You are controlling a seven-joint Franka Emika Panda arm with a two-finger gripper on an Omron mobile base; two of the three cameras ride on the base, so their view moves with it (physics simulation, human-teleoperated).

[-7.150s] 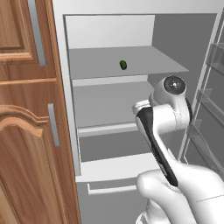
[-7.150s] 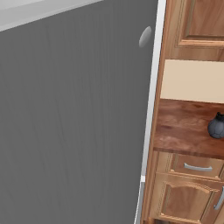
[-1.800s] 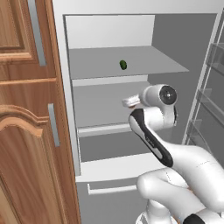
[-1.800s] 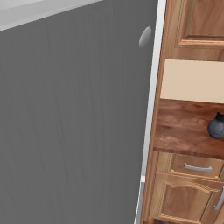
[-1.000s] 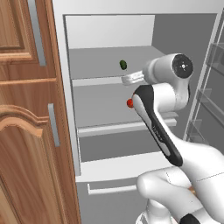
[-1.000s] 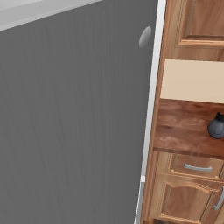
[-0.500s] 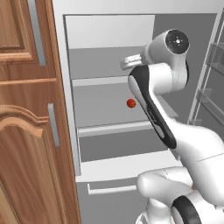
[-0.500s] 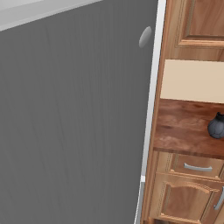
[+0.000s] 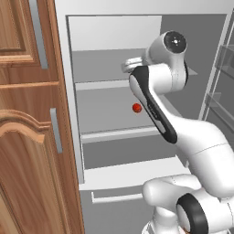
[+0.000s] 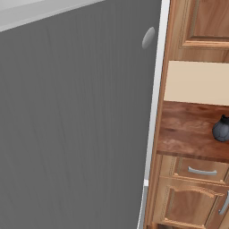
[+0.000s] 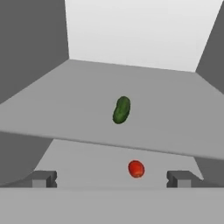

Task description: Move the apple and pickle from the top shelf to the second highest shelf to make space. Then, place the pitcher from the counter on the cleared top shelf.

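Now that the apple [image 11: 136, 169] lies released on the second highest shelf [image 9: 116, 134], the gripper [image 11: 112, 179], wide open and empty, has risen toward the pickle [image 11: 121, 110].

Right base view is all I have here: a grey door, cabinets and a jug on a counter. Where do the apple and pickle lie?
Observer: The apple lies on the second highest shelf, apart from the gripper.
Operator: And the pickle?
Observer: The pickle lies alone on the top shelf.
Operator: Is the gripper holding anything?
Observer: No. In the hand view its fingertips stand wide apart with nothing between them, pointed into the fridge at shelf-edge height.
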